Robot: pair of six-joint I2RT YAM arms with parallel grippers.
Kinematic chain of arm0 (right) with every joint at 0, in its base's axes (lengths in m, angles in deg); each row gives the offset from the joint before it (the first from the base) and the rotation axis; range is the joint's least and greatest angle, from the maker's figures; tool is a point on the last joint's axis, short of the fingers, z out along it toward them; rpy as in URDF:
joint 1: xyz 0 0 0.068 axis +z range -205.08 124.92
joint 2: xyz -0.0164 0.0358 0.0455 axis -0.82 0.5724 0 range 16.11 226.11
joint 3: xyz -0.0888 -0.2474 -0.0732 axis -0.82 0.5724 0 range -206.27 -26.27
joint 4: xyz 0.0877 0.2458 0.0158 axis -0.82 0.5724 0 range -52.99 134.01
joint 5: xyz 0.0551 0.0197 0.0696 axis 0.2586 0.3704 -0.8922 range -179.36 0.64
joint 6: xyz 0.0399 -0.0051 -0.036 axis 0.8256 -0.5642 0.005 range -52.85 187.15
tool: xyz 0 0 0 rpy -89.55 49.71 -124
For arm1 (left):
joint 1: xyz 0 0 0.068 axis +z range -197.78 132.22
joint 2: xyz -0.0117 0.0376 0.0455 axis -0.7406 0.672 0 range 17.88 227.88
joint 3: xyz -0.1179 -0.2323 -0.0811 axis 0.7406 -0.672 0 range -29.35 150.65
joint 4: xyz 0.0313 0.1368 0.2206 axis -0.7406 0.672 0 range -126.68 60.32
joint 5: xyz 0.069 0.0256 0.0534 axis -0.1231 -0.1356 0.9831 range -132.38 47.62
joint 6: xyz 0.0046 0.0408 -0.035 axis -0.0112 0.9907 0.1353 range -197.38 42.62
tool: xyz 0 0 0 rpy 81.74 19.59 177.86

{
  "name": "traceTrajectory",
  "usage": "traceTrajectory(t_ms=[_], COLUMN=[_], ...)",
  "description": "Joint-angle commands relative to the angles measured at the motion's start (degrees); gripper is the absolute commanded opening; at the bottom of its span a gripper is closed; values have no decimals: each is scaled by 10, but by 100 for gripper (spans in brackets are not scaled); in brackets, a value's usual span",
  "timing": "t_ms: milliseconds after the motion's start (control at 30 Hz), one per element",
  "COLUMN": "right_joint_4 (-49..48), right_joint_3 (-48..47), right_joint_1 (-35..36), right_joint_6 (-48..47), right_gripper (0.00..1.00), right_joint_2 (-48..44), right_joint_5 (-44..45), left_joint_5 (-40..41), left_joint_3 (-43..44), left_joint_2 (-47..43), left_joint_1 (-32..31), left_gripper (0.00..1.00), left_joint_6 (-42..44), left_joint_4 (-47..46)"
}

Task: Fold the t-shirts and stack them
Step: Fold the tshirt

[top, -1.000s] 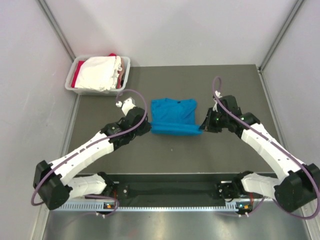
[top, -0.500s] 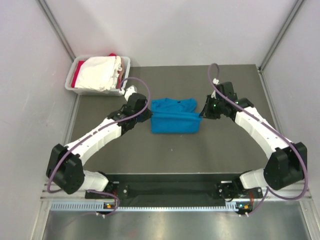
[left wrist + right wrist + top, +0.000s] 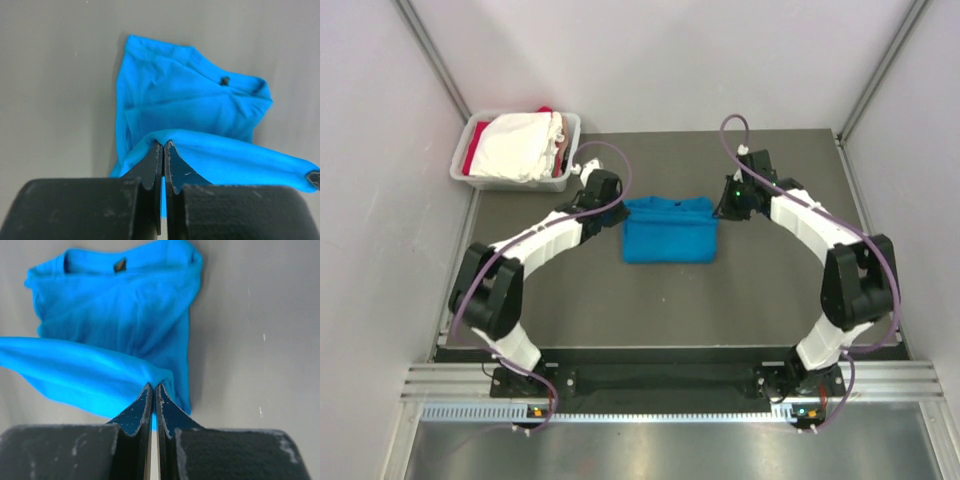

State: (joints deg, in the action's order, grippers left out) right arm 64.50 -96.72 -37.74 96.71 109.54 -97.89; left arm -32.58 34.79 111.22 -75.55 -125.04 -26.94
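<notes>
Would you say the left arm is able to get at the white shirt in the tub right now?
Probably not yet: the tub lies close by the left gripper with nothing between, but its jaws are shut on the blue shirt, which must be released first.

No text, brand, number or sign can be read in any view. The only candidate is the small dark tag (image 3: 119, 264) at the neck of the blue t-shirt (image 3: 115, 310). It shows in both wrist views as a dark speck, too small and blurred to make out a single character. The metal rail (image 3: 650, 410) at the near edge in the top view carries tiny coloured spots and a fine perforated strip; any markings on it are too small to read.
</notes>
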Motion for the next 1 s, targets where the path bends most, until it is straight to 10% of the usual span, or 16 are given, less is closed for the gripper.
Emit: traceTrajectory(t_ms=[0, 600, 700, 900, 967], right_joint_4=[-49, -49, -35, -9, 1], right_joint_3=[-66, -170, -191, -245, -253], right_joint_1=[-11, -21, -23, -24, -25], right_joint_6=[-9, -27, -33, -57, -61], right_gripper=[0, 0, 27, 61, 72], right_joint_2=[52, 185, 197, 166, 136], right_joint_5=[20, 32, 29, 20, 21], left_joint_5=[0, -7, -8, 24, 30], left_joint_3=[50, 150, 160, 193, 207], left_joint_2=[55, 192, 197, 145, 120], left_joint_1=[12, 36, 36, 36, 36], left_gripper=[0, 0, 0, 76, 82], left_joint_6=[23, 39, 40, 92, 117], left_joint_4=[-57, -65, -49, -1, 24])
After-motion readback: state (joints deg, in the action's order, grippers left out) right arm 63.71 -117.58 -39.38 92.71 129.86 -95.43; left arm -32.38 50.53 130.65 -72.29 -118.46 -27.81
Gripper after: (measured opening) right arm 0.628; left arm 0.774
